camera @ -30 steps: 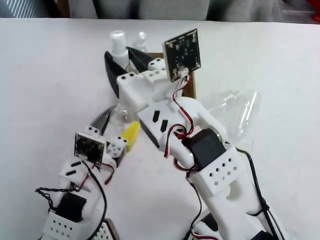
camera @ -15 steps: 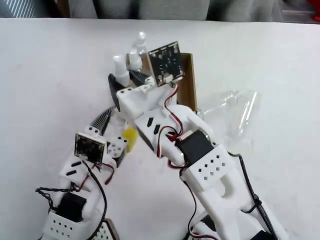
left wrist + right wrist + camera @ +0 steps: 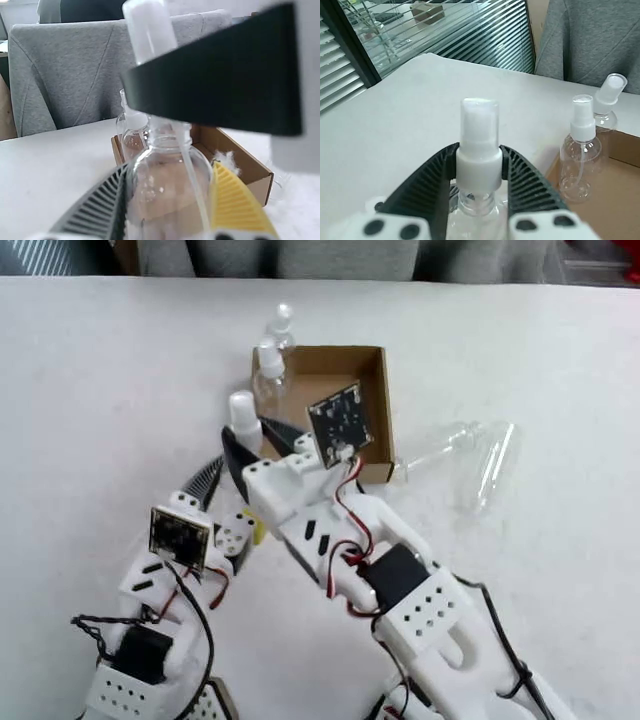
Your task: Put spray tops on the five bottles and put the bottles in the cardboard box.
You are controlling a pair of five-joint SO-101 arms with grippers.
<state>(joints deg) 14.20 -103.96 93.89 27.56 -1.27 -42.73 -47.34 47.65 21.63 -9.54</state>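
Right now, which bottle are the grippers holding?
The bottle beside the cardboard box: left gripper grips its body, right gripper its spray top. The others are untouched.

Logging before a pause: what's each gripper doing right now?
Left gripper: closed on the bottle.
Right gripper: closed on that bottle's spray top.

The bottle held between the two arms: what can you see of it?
The bottle is clear plastic, round-bodied and upright, just outside the cardboard box. A white spray top sits on its neck, with a thin tube running down inside. The left tool clamps its body between a grey and a yellow finger; the right tool grips the top's collar between black ribbed fingers.
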